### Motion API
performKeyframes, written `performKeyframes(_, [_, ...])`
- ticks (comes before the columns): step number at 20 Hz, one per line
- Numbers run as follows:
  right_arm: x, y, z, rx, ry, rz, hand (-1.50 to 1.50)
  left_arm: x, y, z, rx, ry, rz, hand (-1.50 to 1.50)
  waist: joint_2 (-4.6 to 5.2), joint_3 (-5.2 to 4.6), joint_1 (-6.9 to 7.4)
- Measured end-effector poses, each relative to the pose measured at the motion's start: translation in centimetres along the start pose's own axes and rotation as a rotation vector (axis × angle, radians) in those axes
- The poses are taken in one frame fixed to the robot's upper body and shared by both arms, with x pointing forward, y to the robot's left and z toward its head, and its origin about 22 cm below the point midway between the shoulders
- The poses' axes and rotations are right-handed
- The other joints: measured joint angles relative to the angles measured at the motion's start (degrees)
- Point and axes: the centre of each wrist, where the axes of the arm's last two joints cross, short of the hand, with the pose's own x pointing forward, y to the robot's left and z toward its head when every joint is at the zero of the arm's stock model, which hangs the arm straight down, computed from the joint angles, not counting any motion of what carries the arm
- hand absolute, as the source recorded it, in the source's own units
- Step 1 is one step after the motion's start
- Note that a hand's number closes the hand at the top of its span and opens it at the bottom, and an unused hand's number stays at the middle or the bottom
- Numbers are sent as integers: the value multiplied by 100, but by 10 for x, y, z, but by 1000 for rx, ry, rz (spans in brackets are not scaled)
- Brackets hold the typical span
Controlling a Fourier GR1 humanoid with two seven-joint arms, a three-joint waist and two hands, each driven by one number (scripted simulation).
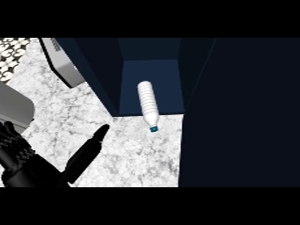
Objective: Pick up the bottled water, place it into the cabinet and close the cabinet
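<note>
The bottled water (148, 103) is a white ribbed bottle with a blue cap. It lies on its side in the open dark blue cabinet (153, 70), cap toward me, and its capped end sticks out past the cabinet's front edge onto the marble counter (133, 154). A broad dark panel (250, 114) to the right of the opening looks like the cabinet's door standing open. My left hand (22, 162) shows at the lower left, open, fingers up and thumb stretched toward the bottle but well apart from it. No right hand shows in this view.
A grey box-like appliance (6, 105) stands at the left edge above my hand. Another grey slab (64, 61) leans by the cabinet's left wall. A patterned wall (6, 50) fills the top left corner.
</note>
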Motion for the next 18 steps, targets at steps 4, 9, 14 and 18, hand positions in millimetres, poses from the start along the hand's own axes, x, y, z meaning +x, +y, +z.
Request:
performKeyframes(4, [3, -4, 11, 1, 22, 16, -150, 1, -12, 31, -8, -1, 4, -150, 6, 4, 32])
performKeyframes(9, [2, -7, 26, -9, 51, 27, -150, 2, -15, 47, -1, 4, 0, -150, 3, 5, 59])
performKeyframes(14, [2, -9, 36, -13, 59, 34, -150, -2, -18, 55, 8, 16, -21, -150, 9, 1, 93])
performKeyframes(18, [1, -9, 47, -6, 59, 31, -150, -7, -20, 55, 25, 36, -38, -150, 11, -4, 99])
